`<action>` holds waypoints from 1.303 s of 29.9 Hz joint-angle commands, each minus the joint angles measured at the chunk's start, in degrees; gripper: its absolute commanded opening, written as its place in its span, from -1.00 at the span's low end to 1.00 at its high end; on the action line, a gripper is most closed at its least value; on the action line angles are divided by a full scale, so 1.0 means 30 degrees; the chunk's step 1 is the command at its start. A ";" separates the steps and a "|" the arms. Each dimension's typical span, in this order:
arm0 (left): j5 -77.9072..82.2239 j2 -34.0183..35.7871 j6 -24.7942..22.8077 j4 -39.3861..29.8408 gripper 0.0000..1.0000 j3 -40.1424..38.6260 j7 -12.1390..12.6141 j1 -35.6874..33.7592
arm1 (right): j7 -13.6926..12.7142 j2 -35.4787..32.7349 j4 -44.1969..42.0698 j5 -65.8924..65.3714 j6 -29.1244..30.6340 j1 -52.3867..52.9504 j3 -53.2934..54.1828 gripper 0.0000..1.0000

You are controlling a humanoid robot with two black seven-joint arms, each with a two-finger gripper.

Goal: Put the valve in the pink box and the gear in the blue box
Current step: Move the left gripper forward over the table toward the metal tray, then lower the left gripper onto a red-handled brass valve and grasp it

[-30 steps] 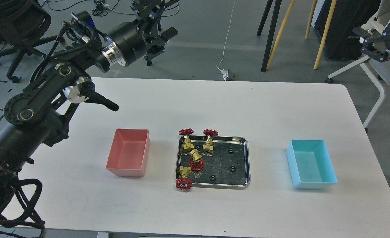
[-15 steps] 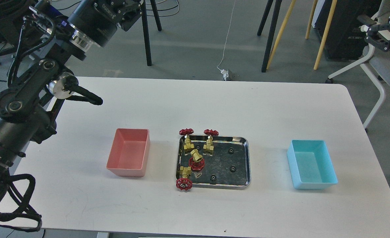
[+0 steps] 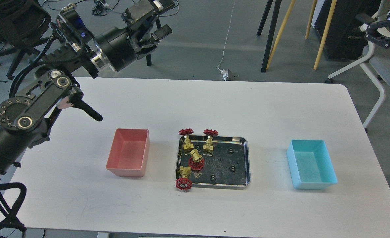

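Four brass valves with red handwheels sit at the left side of a shiny steel tray (image 3: 248, 158) at the table's middle: two upright at the back (image 3: 186, 140) (image 3: 209, 142), one lying in the middle (image 3: 196, 160), one at the front-left corner (image 3: 183, 179). Several tiny black gears lie on the tray, such as one gear (image 3: 230, 151) at the right. The pink box (image 3: 128, 153) stands empty to the tray's left, the blue box (image 3: 312, 163) empty to its right. My left gripper (image 3: 155, 20) is open and raised beyond the table's far-left edge. My right gripper (image 3: 365, 25) is open, high at the far right, off the table.
The white table (image 3: 214, 105) bears only the tray and the two boxes. My left arm's elbow links (image 3: 32, 105) hang over the table's left edge. Chairs, wooden legs and cables stand on the floor beyond the far edge.
My left gripper swung up and left partly out of the top of the view, then came back down to the right. My right gripper rose slightly. The valves, gears and boxes have not moved.
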 commanded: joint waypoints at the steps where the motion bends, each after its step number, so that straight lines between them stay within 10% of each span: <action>1: 0.3466 0.0127 0.2505 -0.1475 1.00 0.2003 -0.0564 0.0447 | -0.0008 0.0283 -0.0257 -0.0293 0.0000 0.1267 -0.0939 0.99; 14: 1.7297 -0.1276 1.1883 0.0860 1.00 0.7107 -0.0860 0.3991 | 0.0050 0.0634 -0.1343 -0.0323 0.0000 0.3146 -0.2495 0.99; 39: 1.7772 -0.6933 1.5420 1.1880 0.97 1.0857 -0.0918 0.3876 | 0.0079 0.1045 -0.1841 -0.0733 0.0000 0.3234 -0.2495 0.99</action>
